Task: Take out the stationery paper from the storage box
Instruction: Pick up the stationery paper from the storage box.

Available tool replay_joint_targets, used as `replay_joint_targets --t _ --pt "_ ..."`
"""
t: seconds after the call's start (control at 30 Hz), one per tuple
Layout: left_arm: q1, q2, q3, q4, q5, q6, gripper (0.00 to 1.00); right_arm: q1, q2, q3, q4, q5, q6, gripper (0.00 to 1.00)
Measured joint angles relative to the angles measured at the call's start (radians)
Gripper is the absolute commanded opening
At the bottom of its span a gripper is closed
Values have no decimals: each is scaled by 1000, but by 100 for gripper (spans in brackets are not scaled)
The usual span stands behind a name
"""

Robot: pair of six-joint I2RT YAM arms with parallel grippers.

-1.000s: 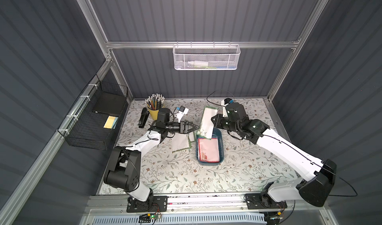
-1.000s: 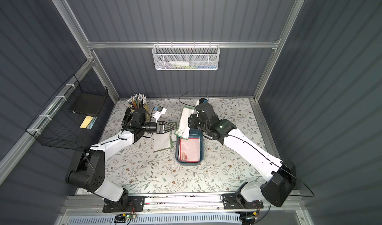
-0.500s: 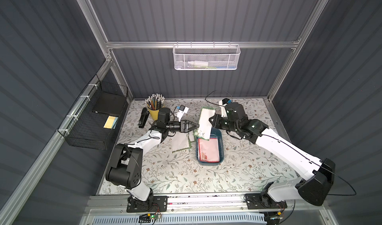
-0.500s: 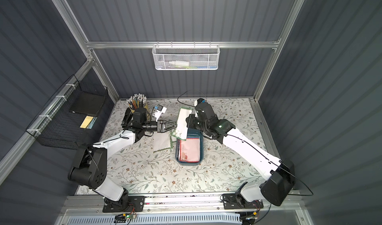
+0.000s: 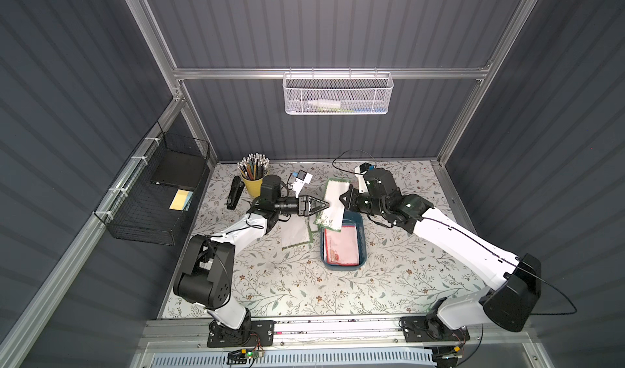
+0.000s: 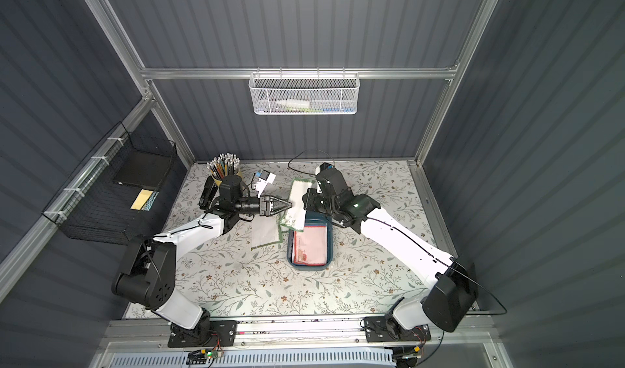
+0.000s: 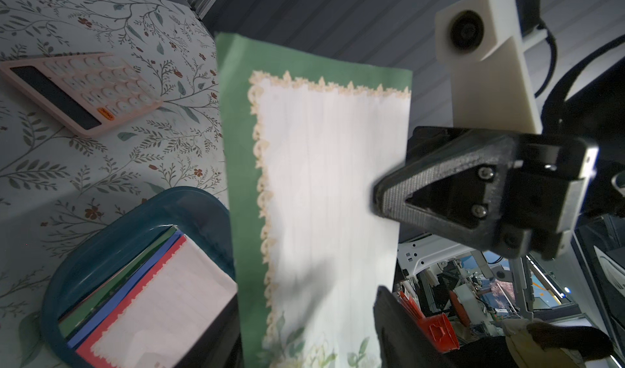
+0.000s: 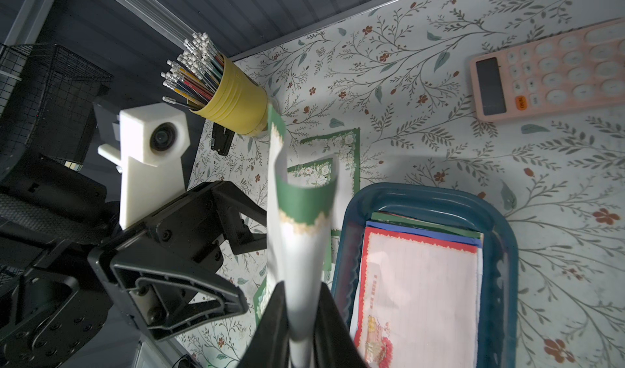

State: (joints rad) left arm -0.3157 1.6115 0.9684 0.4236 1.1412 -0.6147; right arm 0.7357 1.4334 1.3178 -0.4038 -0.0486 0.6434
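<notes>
My right gripper [image 8: 301,309] is shut on a green-bordered sheet of stationery paper [image 5: 333,197], which it holds curled in the air above the far end of the dark teal storage box [image 5: 362,244]. My left gripper [image 5: 323,204] points at the sheet from the left. Its jaws stand apart on either side of the sheet's left edge [image 7: 324,180]. In the box a red-bordered sheet [image 8: 419,288] lies on top of a stack with blue and green edges showing. Two green-bordered sheets [image 5: 296,234] lie on the table left of the box.
A pink calculator [image 8: 548,75] lies behind the box. A yellow pencil cup [image 5: 253,177] and a black stapler [image 5: 234,192] stand at the back left. A black wire basket [image 5: 159,194] hangs on the left wall, a white mesh basket [image 5: 338,94] on the back wall.
My left gripper has reached right to the held sheet's edge and its jaws have narrowed. The right gripper has carried the sheet a little to the left.
</notes>
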Motion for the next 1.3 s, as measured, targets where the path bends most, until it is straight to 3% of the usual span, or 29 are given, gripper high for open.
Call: replay_joint_targets --t 0.4,0.63,0.73,1.07,1.3 --pt "-5 -8 -12 11 0 -9 19 0 0 -22 0 0 3 18" --pt "-5 -53 -12 -48 -6 23 6 0 2 -23 -3 12 25 38" --pt "-5 -94 -11 -123 -37 61 1 0 2 -25 -5 23 22 39" --pt "17 -224 13 -402 -240 133 0 1 2 -36 -15 72 21 42" --pt "175 -337 -2 -538 -336 133 0 1 36 -40 -19 73 19 42"
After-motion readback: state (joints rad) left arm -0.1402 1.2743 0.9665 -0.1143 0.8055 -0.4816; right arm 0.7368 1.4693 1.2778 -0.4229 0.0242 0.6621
